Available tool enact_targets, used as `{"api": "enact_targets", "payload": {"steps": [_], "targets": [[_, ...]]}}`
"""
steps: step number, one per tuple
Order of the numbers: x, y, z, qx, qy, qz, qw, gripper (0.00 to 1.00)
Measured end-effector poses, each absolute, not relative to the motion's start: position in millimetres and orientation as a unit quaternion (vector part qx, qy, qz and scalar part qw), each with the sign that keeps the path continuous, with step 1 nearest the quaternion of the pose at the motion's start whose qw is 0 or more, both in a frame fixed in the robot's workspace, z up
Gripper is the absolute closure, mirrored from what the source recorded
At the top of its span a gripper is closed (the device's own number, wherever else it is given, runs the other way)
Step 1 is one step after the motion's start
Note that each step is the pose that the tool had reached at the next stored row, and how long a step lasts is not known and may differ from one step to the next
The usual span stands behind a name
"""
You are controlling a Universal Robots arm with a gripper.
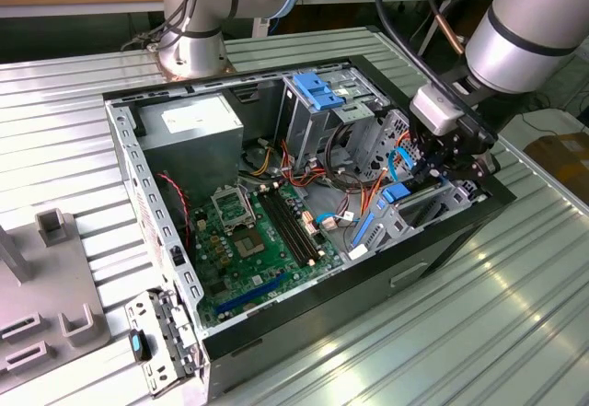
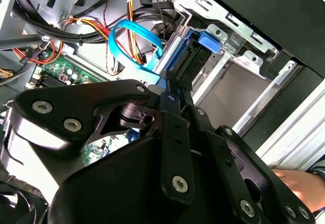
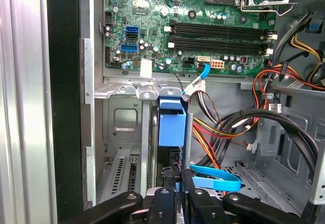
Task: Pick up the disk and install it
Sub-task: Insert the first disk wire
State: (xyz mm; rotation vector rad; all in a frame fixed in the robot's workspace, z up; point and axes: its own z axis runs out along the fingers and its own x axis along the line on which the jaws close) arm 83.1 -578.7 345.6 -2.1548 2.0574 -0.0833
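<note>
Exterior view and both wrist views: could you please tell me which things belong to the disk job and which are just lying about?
Job: the disk, gripper holding it, drive bay.
Lying about: motherboard, power supply, blue ribbon cable, grey fixture.

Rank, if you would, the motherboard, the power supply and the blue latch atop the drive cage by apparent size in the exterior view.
1. motherboard, largest.
2. power supply, clearly smaller in area.
3. blue latch, smallest by far.
All three sit at similar range inside the case, so the order seems safe.
</note>
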Motion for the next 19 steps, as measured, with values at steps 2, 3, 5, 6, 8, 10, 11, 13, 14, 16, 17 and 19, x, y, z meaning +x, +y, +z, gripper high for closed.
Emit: {"api": "enact_targets", "payload": {"steps": [2, 3, 5, 6, 8, 10, 11, 13, 14, 16, 17, 19], "targets": [[83.1, -578.4, 345.4, -0.721, 0.688, -0.028, 0.081, 0.84], [83.1, -578.4, 345.4, -0.721, 0.688, -0.028, 0.081, 0.84], [83.1, -578.0, 345.5, -0.720, 0.688, -0.028, 0.081, 0.84], [83.1, -578.0, 345.5, -0.720, 0.688, -0.028, 0.080, 0.84], [83.1, -578.0, 345.4, -0.720, 0.688, -0.028, 0.080, 0.84], [83.1, -577.9, 345.3, -0.720, 0.688, -0.028, 0.080, 0.84], [83.1, -578.0, 345.2, -0.720, 0.688, -0.028, 0.080, 0.84], [83.1, -577.9, 345.1, -0.720, 0.688, -0.028, 0.081, 0.84], [83.1, -577.9, 345.0, -0.720, 0.688, -0.028, 0.081, 0.84], [83.0, -577.9, 345.0, -0.720, 0.688, -0.028, 0.081, 0.84], [83.0, -577.8, 345.0, -0.720, 0.688, -0.028, 0.081, 0.84], [83.0, -577.7, 344.9, -0.720, 0.688, -0.028, 0.081, 0.84]]}}
